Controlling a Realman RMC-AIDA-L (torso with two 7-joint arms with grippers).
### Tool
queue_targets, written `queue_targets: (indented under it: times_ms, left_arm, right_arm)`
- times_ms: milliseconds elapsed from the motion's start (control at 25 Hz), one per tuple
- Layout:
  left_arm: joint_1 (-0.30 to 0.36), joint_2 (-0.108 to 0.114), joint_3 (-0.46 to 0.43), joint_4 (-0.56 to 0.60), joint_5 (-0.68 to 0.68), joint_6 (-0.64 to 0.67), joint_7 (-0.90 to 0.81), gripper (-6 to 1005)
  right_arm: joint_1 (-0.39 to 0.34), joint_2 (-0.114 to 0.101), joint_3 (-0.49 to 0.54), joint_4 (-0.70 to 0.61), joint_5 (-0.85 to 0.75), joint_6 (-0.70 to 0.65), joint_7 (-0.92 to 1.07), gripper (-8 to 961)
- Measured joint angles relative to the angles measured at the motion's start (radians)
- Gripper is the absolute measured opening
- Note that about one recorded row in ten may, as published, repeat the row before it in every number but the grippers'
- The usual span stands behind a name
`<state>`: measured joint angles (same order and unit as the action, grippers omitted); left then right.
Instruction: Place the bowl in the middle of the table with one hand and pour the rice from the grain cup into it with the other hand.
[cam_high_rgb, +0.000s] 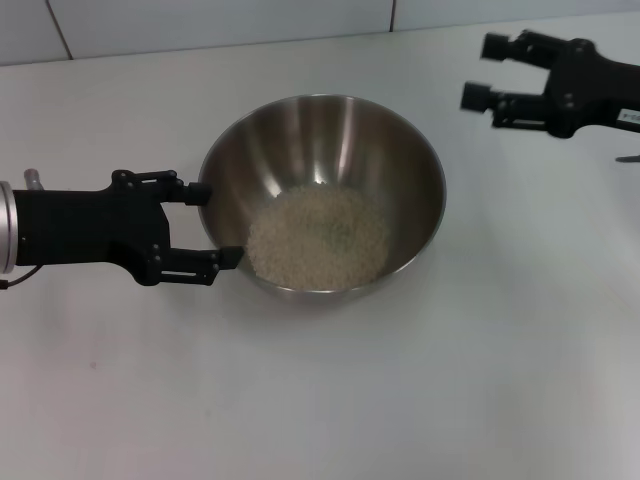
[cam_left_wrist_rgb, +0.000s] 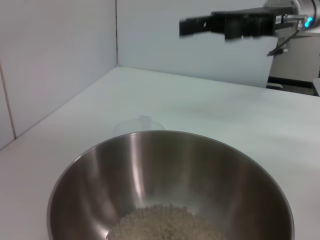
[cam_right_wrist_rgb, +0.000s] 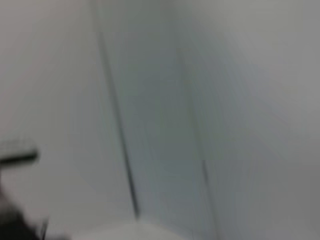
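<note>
The steel bowl (cam_high_rgb: 325, 130) stands in the middle of the white table (cam_high_rgb: 400, 390), with a heap of pale rice (cam_high_rgb: 317, 243) in its bottom. It fills the lower part of the left wrist view (cam_left_wrist_rgb: 150, 165), where the rice (cam_left_wrist_rgb: 165, 225) also shows. My left gripper (cam_high_rgb: 210, 224) is open, its two fingertips at the bowl's left rim. My right gripper (cam_high_rgb: 482, 72) is open and empty, raised at the far right, away from the bowl. The grain cup does not show in the head view. A faint pale round shape (cam_left_wrist_rgb: 141, 124) lies beyond the bowl's rim.
White wall panels (cam_high_rgb: 200, 20) run along the table's far edge. The right wrist view shows mostly a blurred wall (cam_right_wrist_rgb: 175, 100). My right arm also shows high up in the left wrist view (cam_left_wrist_rgb: 240, 22).
</note>
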<state>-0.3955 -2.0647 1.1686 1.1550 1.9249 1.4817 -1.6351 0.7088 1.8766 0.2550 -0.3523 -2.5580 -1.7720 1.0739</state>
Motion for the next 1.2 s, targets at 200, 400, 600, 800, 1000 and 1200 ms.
queue_targets:
  times_ms: [200, 400, 600, 800, 1000, 1200]
  left_arm:
    - [-0.007, -0.001, 0.001, 0.000, 0.000, 0.000, 0.000, 844]
    - [-0.015, -0.002, 0.004, -0.001, 0.033, 0.001, -0.015, 844]
    - [-0.026, -0.002, 0.011, 0.001, 0.042, 0.001, -0.025, 844]
    - [-0.029, -0.003, 0.010, 0.005, 0.041, 0.000, -0.025, 844]
    - [-0.029, -0.003, 0.010, 0.006, 0.042, 0.000, -0.026, 844]
    - [-0.031, -0.003, 0.010, 0.006, 0.042, 0.000, -0.030, 844]
  right_arm:
    - [0.069, 0.211, -0.291, -0.615, 0.029, -0.066, 0.145, 833]
    - [0.005, 0.205, -0.616, -0.782, 0.188, -0.030, 0.379, 833]
    - [-0.070, 0.208, -0.838, -0.806, 0.288, 0.035, 0.484, 833]
    - [-0.089, 0.208, -0.898, -0.784, 0.305, 0.056, 0.497, 833]
    - [-0.089, 0.208, -0.904, -0.756, 0.306, 0.062, 0.498, 834]
    - [-0.090, 0.208, -0.907, -0.742, 0.303, 0.062, 0.499, 834]
